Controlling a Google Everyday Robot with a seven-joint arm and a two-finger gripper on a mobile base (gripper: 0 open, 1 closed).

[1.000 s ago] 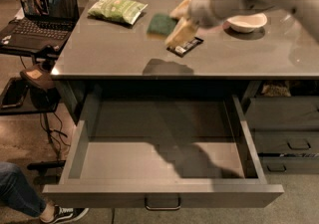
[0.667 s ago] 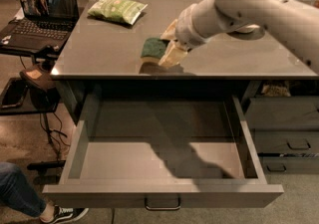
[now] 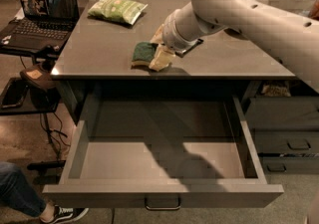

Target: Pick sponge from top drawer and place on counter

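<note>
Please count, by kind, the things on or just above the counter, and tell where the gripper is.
Sponge: 1
Snack bag: 1
Dark flat thing: 1
Total: 3
Gripper: at the sponge, near the counter front edge

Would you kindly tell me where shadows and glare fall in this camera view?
Camera view: the arm throws a shadow that darkens the top drawer inside; overhead light leaves pale glare on the far counter; the gripper, low at the counter's front edge beside the sponge, casts a shadow there.

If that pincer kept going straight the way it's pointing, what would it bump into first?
Probably the counter near its front edge: the pincer angles down at it, with the sponge at its tip. Depth is hard to judge.
</note>
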